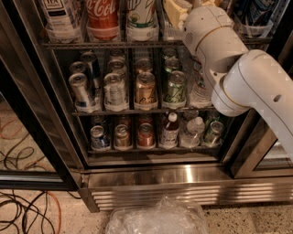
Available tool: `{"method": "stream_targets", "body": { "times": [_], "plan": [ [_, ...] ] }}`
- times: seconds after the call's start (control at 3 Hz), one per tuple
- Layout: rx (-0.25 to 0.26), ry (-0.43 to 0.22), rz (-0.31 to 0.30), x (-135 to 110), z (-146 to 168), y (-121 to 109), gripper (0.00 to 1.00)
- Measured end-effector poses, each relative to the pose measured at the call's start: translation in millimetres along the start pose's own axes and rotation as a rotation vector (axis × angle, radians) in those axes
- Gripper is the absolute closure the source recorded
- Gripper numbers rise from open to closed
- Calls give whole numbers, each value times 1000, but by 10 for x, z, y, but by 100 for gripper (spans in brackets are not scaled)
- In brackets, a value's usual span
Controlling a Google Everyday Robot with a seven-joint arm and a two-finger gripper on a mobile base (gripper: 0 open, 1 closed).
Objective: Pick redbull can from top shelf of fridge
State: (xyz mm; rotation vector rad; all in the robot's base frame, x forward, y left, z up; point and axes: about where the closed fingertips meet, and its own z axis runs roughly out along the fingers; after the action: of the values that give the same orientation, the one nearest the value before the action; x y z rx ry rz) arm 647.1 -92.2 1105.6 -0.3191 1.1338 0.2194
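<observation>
The fridge (183, 176) stands open in front of me, its racks full of drinks. The top shelf (105, 44) runs along the upper edge of the view, with clear lane bins holding a white bottle, a red Coca-Cola can (103, 16) and a white-and-green can (141, 18). My white arm (238, 77) comes in from the right and rises to that shelf. The gripper (177, 11) shows as a cream-coloured end at the bin right of the white-and-green can, partly cut off by the frame. The redbull can is hidden on this shelf.
The middle rack (137, 111) carries slim blue-and-silver cans (82, 89) at the left, then silver, gold and green cans. Cans and small bottles fill the lowest rack. Crumpled clear plastic (155, 219) lies on the floor below; cables (23, 215) trail at the left.
</observation>
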Motion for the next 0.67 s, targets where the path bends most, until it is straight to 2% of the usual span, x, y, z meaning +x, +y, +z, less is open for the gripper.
{"method": "stream_targets", "body": {
  "times": [0.33,0.67],
  "plan": [
    [10,-46,-24,-31,2,12,100],
    [10,-46,-24,-31,2,12,100]
  ]
}}
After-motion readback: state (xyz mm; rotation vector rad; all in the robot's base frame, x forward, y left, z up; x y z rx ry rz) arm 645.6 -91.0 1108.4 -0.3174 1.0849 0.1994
